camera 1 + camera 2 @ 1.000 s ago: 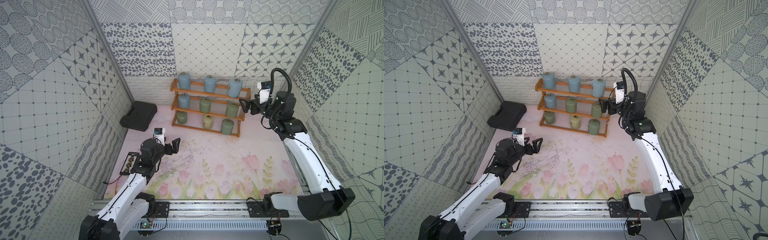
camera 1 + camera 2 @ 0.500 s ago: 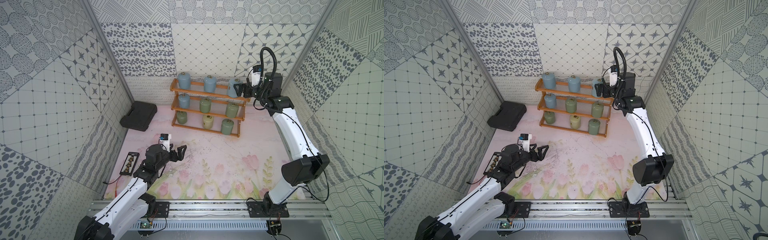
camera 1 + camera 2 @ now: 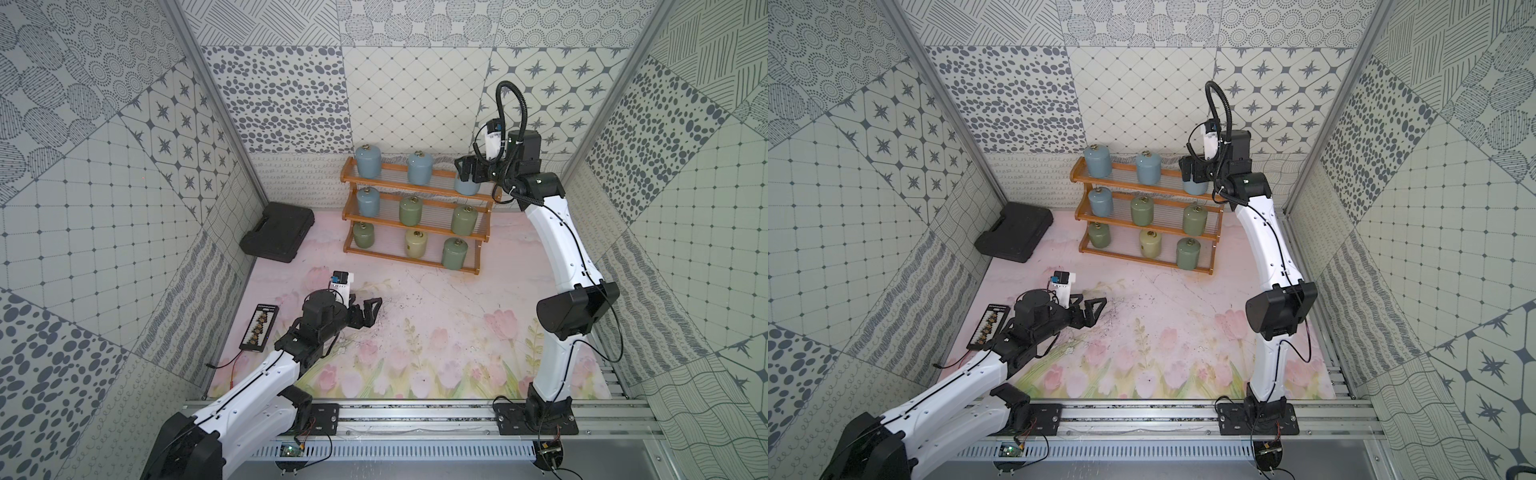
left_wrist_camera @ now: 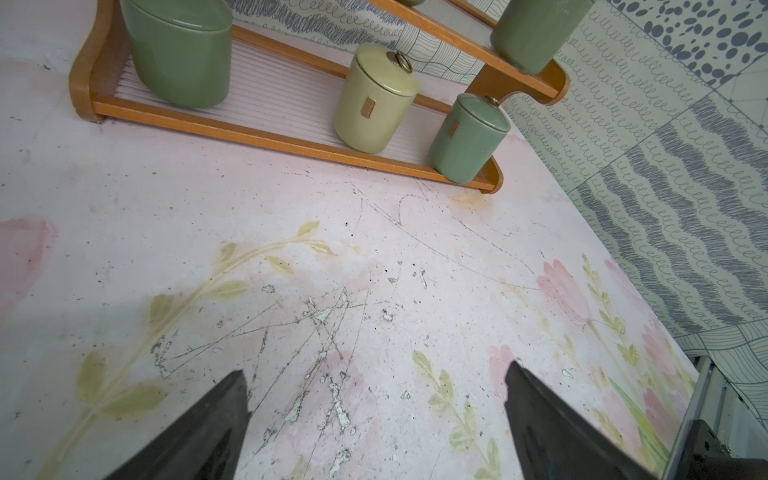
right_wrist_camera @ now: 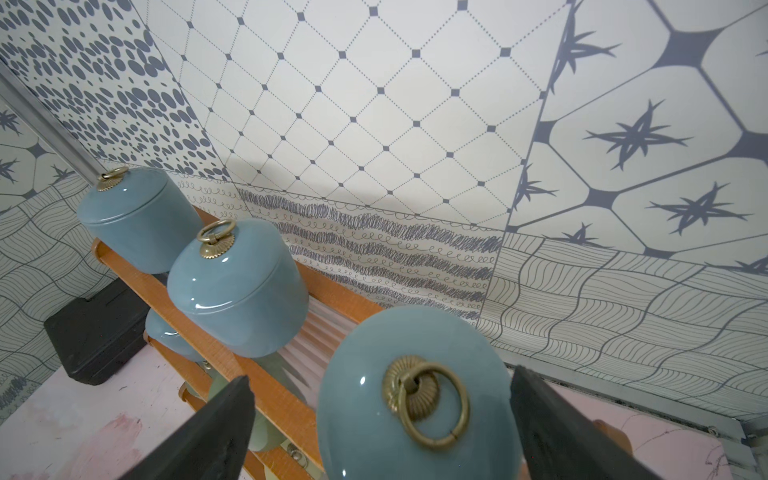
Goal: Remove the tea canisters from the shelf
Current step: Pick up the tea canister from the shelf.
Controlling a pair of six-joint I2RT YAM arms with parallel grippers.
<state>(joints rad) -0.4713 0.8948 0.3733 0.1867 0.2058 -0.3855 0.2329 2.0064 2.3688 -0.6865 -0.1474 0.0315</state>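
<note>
White arm links, black joints, black cable loop.

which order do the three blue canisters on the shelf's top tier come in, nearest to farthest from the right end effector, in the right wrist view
1. end blue canister, between the open jaws of the right end effector
2. middle blue canister, midway along the shelf
3. far blue canister, at the end toward the black case

The floral bench is carrying the shelf at its far side, and a black case is lying near it, off to the left. The shelf is holding nine tea canisters, three sitting on each tier.
</note>
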